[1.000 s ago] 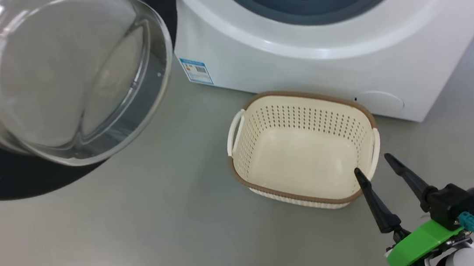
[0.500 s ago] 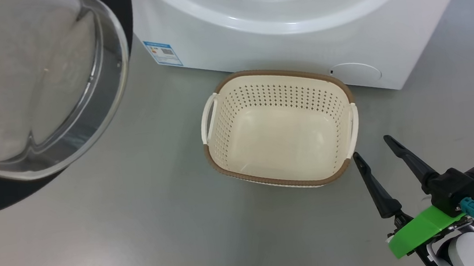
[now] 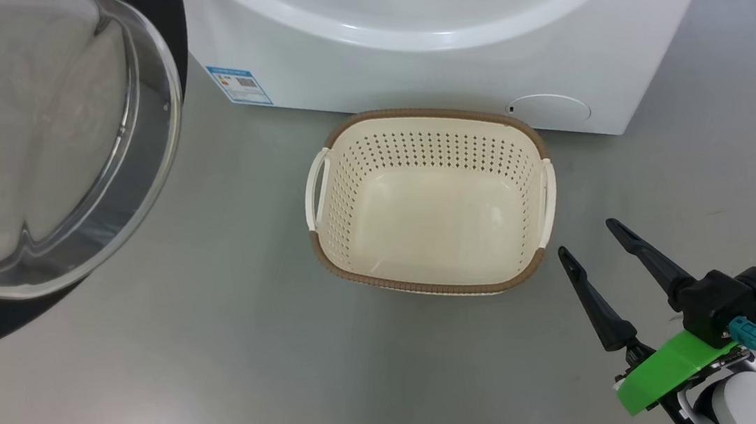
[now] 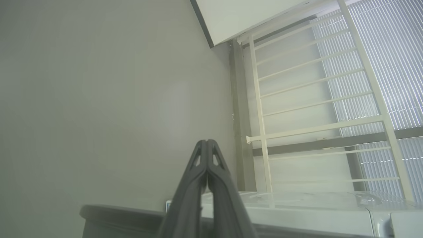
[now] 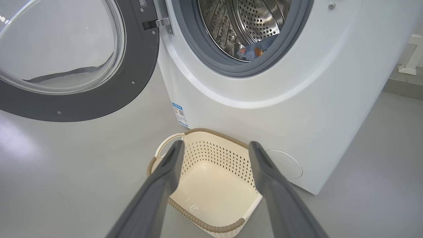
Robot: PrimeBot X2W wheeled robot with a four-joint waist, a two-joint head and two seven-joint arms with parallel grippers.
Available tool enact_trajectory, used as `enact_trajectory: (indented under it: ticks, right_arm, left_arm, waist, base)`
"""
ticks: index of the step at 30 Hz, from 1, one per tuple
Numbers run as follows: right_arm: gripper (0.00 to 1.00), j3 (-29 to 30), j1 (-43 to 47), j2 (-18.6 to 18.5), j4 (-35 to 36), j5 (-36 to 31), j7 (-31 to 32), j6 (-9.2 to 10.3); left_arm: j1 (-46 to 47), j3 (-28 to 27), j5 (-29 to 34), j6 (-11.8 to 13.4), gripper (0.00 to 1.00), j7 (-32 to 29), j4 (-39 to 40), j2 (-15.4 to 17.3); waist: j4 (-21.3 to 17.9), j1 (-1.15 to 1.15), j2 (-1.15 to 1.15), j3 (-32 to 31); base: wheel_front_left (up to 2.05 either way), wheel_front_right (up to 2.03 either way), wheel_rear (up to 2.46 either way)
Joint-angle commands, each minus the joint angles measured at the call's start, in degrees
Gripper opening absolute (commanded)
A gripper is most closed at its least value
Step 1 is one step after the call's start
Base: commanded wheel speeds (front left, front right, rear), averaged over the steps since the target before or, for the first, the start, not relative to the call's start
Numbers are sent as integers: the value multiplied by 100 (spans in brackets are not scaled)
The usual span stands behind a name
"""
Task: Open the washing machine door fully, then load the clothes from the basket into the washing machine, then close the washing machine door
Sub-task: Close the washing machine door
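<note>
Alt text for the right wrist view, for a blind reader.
A white front-loading washing machine stands with its round black-rimmed glass door swung open at left and light-blue clothes lying in its steel drum. On the grey floor before it sits an empty cream perforated plastic basket, framed by the open right pincer.

Past my right fingers (image 5: 158, 188) I see the matt perforated plastic basket (image 5: 218, 155), the glossy white washing machine (image 5: 264, 109), its steel drum (image 5: 261, 19).
</note>
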State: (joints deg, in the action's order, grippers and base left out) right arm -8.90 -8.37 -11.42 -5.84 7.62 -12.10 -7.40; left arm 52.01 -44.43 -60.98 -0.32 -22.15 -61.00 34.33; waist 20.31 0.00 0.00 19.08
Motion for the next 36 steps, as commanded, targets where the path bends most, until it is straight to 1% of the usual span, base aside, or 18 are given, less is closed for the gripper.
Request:
enact_trajectory:
  ticks: [1, 6, 17, 22, 28, 36]
  right_arm:
    - [100, -166, -50, -9, 132, 26, 7, -9]
    - [100, -173, -42, 11, 139, 53, 19, -9]
    - [100, -184, -41, -5, 169, 57, 50, -9]
    - [100, -150, -37, 3, 178, 52, 60, -9]
    - [100, -142, -43, 42, 160, 47, 48, -9]
    - [100, -100, -58, 106, 76, 50, -10, -9]
  left_arm:
    - [-27, 27, -20, -59, 0, -109, 105, 425]
    - [-18, 138, -75, -227, 0, -546, -6, 374]
    - [9, 310, -166, -477, 0, -1107, -64, 230]
    - [-29, 438, -242, -593, 0, -1633, -4, 162]
    - [-182, 503, -269, -648, 0, -1839, 132, 121]
    - [-452, 616, -453, -692, 0, -2611, 475, -19]
  waist:
    - [6, 0, 0, -14]
    - [25, 0, 0, -64]
    - [46, 0, 0, -102]
    - [35, 0, 0, -108]
    - [12, 0, 0, -137]
    - [-3, 0, 0, -249]
  base:
    - [0, 0, 0]
    - [0, 0, 0]
    - [0, 0, 0]
    - [0, 0, 0]
    - [0, 0, 0]
    - [0, 0, 0]
